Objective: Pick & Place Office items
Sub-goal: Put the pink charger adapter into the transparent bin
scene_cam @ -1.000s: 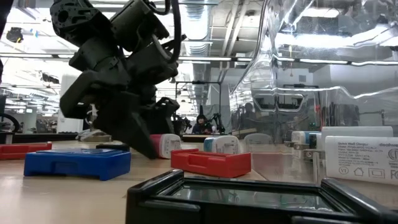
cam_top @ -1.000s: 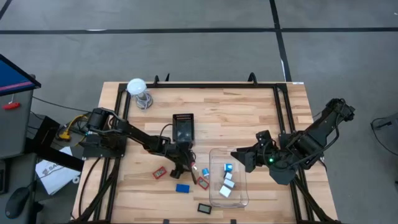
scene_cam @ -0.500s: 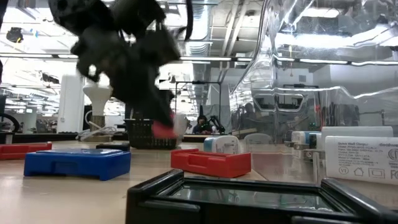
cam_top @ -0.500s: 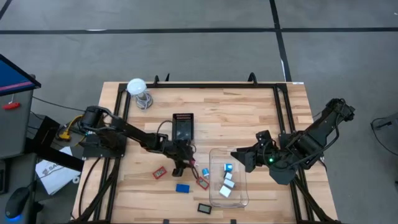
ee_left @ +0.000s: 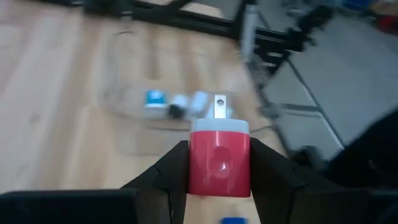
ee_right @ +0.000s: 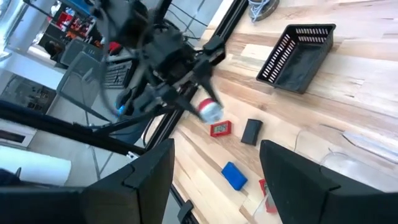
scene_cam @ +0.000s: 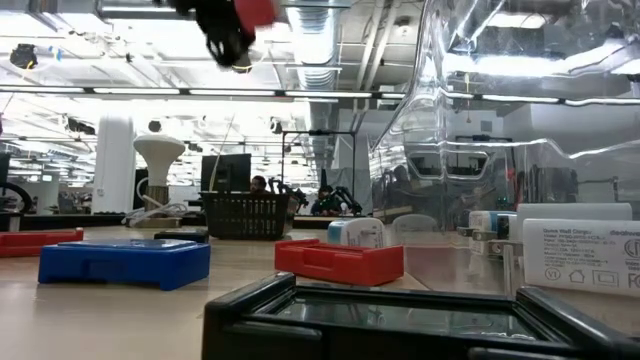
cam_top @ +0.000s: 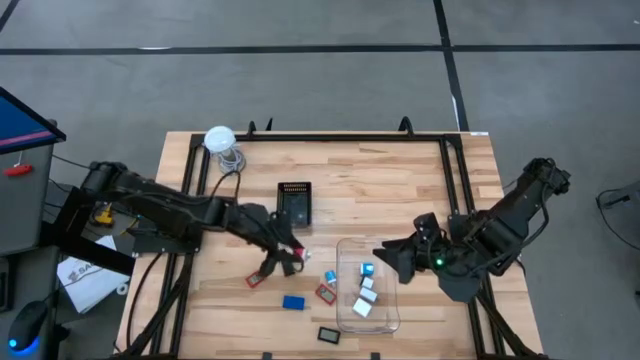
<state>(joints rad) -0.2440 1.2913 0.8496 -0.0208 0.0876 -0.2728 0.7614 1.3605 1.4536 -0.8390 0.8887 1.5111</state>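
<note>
White and cyan pieces (cam_top: 364, 290), perhaps four, inside clear plastic box (cam_top: 388, 322).

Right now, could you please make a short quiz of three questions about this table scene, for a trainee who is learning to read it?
1. True or false: the left pincer is shut on a small red plug-shaped piece with a pale grey cap.
2. Which container already holds several small white and cyan pieces? A) the black mesh tray B) the clear plastic box C) neither
3. Fill in: the flat blue rectangle lies on the wooden ____, outside both containers.

Key: 1 true; 2 B; 3 table.
</note>
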